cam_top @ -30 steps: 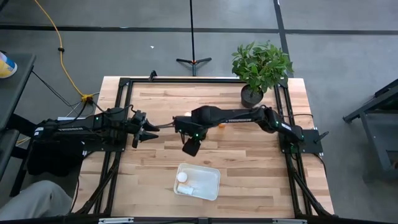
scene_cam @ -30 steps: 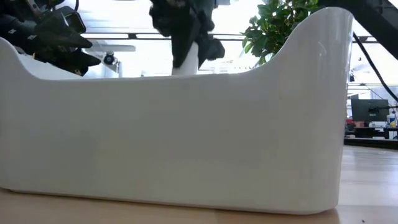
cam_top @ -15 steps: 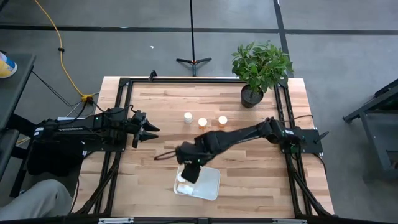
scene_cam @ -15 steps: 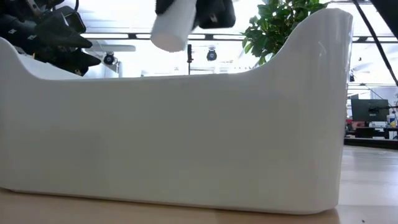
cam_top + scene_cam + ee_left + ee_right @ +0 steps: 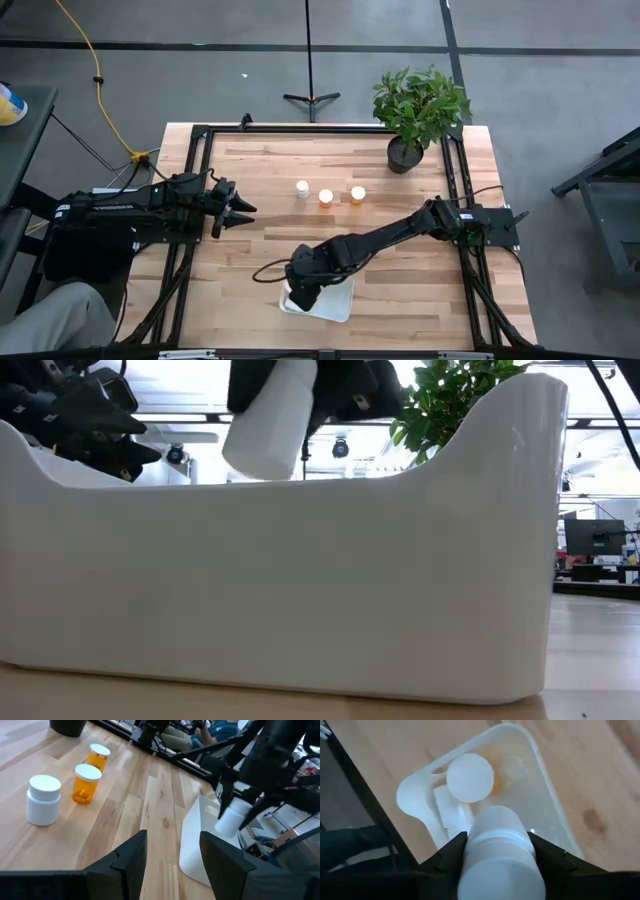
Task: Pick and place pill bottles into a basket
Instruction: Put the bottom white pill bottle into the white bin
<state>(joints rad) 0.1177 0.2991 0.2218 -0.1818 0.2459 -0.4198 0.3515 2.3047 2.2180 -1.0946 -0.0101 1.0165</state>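
Three bottles stand in a row on the bare wood of the table (image 5: pixel 240 250): a white bottle (image 5: pixel 301 188) at the left end, then two orange-bodied pill bottles (image 5: pixel 325 197) with white caps, well apart from the basket (image 5: pixel 340 300) near the table's front edge. A fourth, all-white held bottle (image 5: pixel 497 850) is clamped between the fingers of the right gripper (image 5: pixel 303 292), whose jaws are closed tight on its sides. Inside the basket, the right wrist view shows one capped bottle (image 5: pixel 470 777) with an orange body standing near a corner, and beside it a pale shape too blurred to count. The right arm reaches from the table's right side diagonally across to the basket, its gripper tilted above the basket's left part, bottle just over the rim. The left gripper (image 5: pixel 235 208) waits at the table's left side, its fingers spread apart and empty.
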